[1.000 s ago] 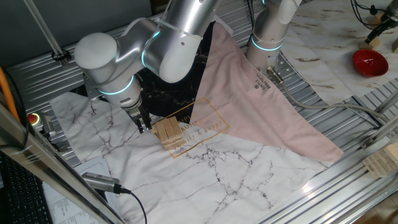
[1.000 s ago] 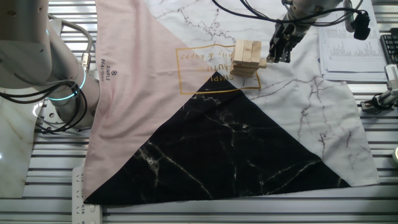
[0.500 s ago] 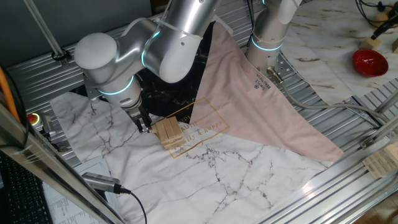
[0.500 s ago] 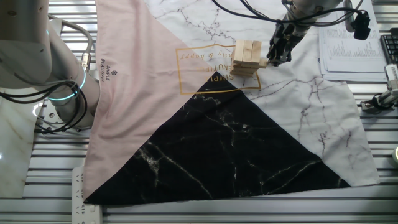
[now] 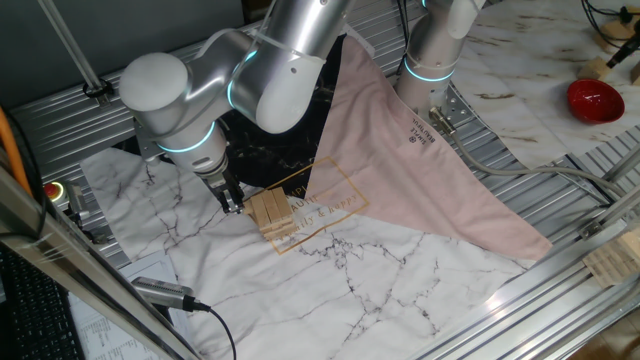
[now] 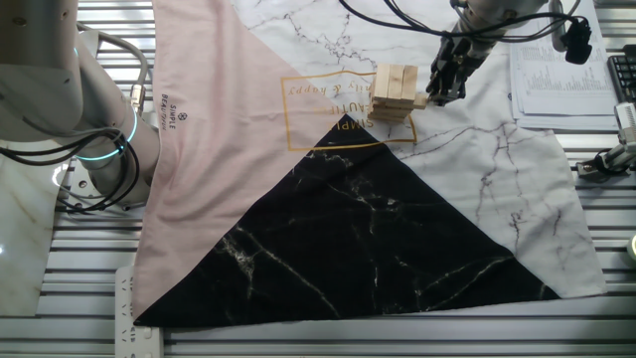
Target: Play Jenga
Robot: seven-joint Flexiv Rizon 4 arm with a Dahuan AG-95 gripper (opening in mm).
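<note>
The Jenga stack (image 5: 270, 212) is a small low pile of light tan blocks on the marble-print cloth; it also shows in the other fixed view (image 6: 395, 91). My gripper (image 5: 233, 201) points down right beside the stack's left side, and in the other fixed view (image 6: 443, 89) it is at the stack's right side. One block (image 6: 420, 99) juts out of the stack toward the gripper. The dark fingers stand close together on its end. The contact itself is small and partly hidden by the fingers.
The cloth has pink (image 5: 420, 170), black (image 6: 368, 239) and white marble (image 5: 330, 290) parts. My own arm's base (image 5: 430, 60) stands behind. A red bowl-like object (image 5: 595, 100) and a slatted wooden piece (image 5: 612, 262) lie at the right. Papers (image 6: 556, 70) lie at the table edge.
</note>
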